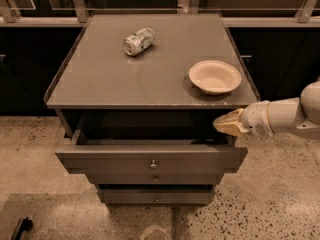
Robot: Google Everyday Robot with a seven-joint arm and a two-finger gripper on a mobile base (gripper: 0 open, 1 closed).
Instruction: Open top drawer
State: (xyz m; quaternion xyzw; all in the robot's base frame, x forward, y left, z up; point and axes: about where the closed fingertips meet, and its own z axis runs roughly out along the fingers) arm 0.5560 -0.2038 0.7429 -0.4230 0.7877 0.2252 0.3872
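Observation:
The top drawer [115, 160] of the grey-brown cabinet stands pulled out, its flat front carrying a small round metal knob [153, 164] at centre. Its dark inside shows under the cabinet top. My gripper [223, 124], with tan fingers on a white arm, comes in from the right and sits at the drawer's right rear corner, just under the cabinet top's front edge and above the drawer front. Two narrower drawers sit below, the middle one [155, 179] slightly out and the bottom one [156, 198] further back.
On the cabinet top [100, 79] lie a crushed silver can [138, 41] at the back and a white bowl [214, 76] near the right front corner. Dark cabinets and a rail run behind. Speckled floor surrounds the cabinet; a dark object [21, 227] lies bottom left.

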